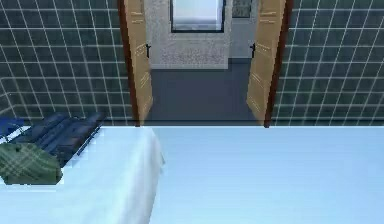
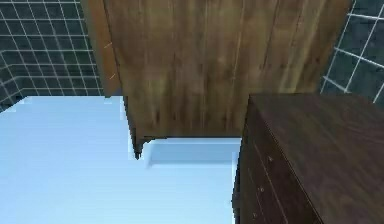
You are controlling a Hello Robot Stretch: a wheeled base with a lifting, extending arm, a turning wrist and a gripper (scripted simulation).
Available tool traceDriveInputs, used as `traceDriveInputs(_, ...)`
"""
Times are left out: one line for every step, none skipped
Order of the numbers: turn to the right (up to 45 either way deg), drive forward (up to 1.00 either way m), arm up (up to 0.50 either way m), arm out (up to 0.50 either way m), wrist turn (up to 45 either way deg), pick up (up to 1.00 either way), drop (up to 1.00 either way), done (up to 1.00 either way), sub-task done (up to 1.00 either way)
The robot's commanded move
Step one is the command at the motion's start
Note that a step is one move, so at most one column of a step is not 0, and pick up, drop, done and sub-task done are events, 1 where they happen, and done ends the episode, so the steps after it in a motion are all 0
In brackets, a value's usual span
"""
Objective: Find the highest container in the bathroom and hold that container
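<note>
Doorway [image 1: 200, 88] between tan wooden doors [image 1: 264, 70] lies straight ahead; beyond it, I judge, waits the bathroom's highest container, though exactly where I cannot tell, nor my pincer's state.

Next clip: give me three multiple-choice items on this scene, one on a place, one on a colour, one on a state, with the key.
1. In the arm side view, the dark brown wooden dresser sits: A upper left; B lower right; C top centre.
2. The tiled wall in the forward view is: A dark teal; B red; C yellow.
3. The light wooden double doors are: A shut; B lying flat; C swung open.
Key: B, it occupies that corner; A, dark teal tiles with pale grout; C, the room beyond shows between the leaves.
</note>
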Motion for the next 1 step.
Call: traceDriveInputs(45.0, 0.00, 0.00, 0.00, 0.0, 0.00, 0.00, 0.00, 0.00)
